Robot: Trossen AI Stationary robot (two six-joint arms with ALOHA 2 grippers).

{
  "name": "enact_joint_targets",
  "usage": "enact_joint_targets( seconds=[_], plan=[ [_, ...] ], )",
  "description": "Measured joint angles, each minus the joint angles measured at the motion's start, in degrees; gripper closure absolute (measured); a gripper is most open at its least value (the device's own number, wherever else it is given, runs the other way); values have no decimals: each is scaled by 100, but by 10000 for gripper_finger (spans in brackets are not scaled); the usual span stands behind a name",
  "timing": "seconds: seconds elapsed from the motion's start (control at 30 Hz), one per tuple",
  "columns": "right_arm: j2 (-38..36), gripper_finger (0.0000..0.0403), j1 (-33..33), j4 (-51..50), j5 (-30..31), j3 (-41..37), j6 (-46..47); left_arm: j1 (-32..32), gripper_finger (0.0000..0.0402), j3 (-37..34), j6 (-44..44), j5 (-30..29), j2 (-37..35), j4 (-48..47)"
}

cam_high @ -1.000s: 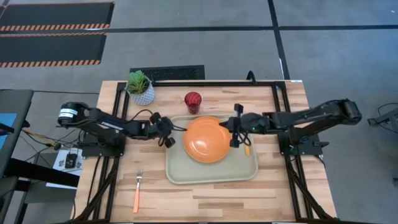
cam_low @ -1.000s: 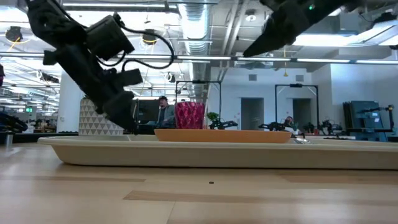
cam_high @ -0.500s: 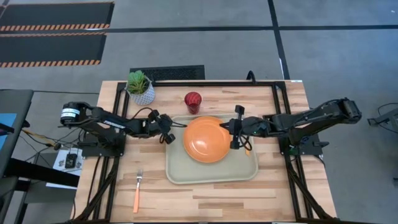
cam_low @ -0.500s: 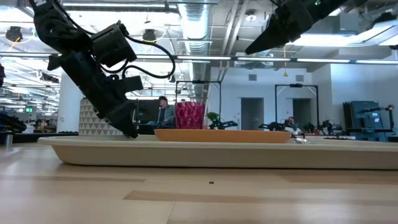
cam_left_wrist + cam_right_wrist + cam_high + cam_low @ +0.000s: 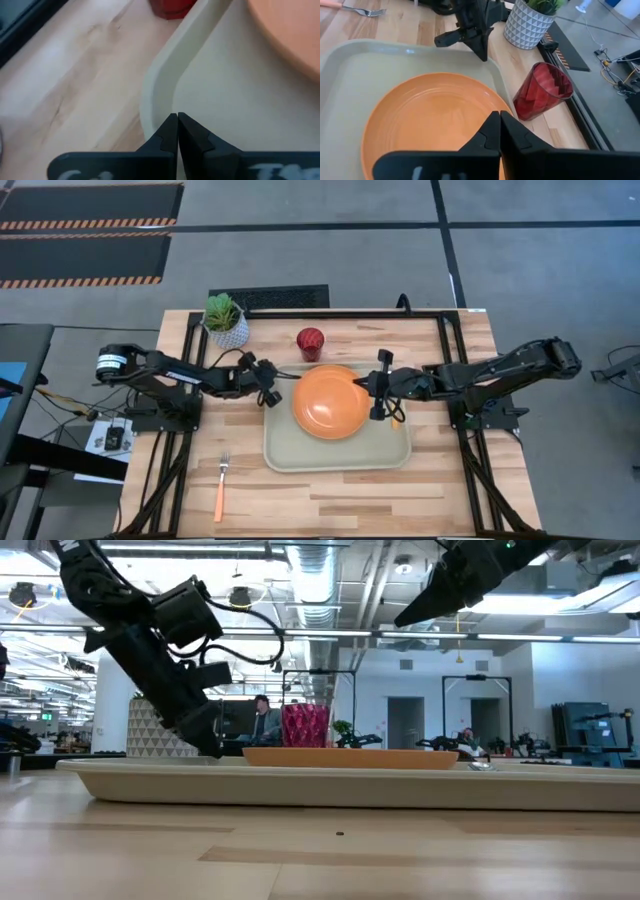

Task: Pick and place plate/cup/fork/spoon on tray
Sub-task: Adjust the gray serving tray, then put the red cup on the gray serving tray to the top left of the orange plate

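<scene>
The orange plate (image 5: 330, 402) lies on the beige tray (image 5: 335, 462) at mid-table. The spoon (image 5: 397, 418) lies on the tray's right part, partly under my right arm. The dark red cup (image 5: 310, 343) stands on the table just beyond the tray. The fork (image 5: 221, 485) lies on the table at the near left. My left gripper (image 5: 270, 392) is shut at the tray's far left corner. My right gripper (image 5: 377, 400) is shut and empty, held high above the plate's right edge, as the low view (image 5: 405, 620) shows. My left gripper has its shut fingertips (image 5: 172, 122) on the rim of the tray's far left corner (image 5: 159, 107). The fingers come slanting down from the table's left. The tray lies flat on the table.
A white patterned pot with a green plant (image 5: 226, 320) stands at the table's far left corner. Bare wood lies in front of the tray and to its right. A black frame runs along the table's edges.
My left gripper has gone a little toward the table's far edge, staying shut at the tray's corner. The tray, with the plate on it, has slid a short way toward the table's left and far edges.
</scene>
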Motion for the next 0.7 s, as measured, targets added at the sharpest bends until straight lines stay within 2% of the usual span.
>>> enact_joint_targets(
  seconds=[0.2,0.33,0.47,0.6,0.7],
  plan=[
    [0,391,0,-36,-4,0,2,-76,401,421,429,576,-585,-156],
    [0,390,0,-42,-5,0,2,53,401,966,644,1457,-722,-443],
    [2,387,0,-46,-6,2,4,105,385,1668,1201,1494,-554,-849],
    [2,390,12,-70,-9,4,3,122,338,2285,1923,1439,-246,-1102],
    [2,391,13,-75,-28,4,4,121,296,2602,2499,1154,63,-1095]
  ],
)
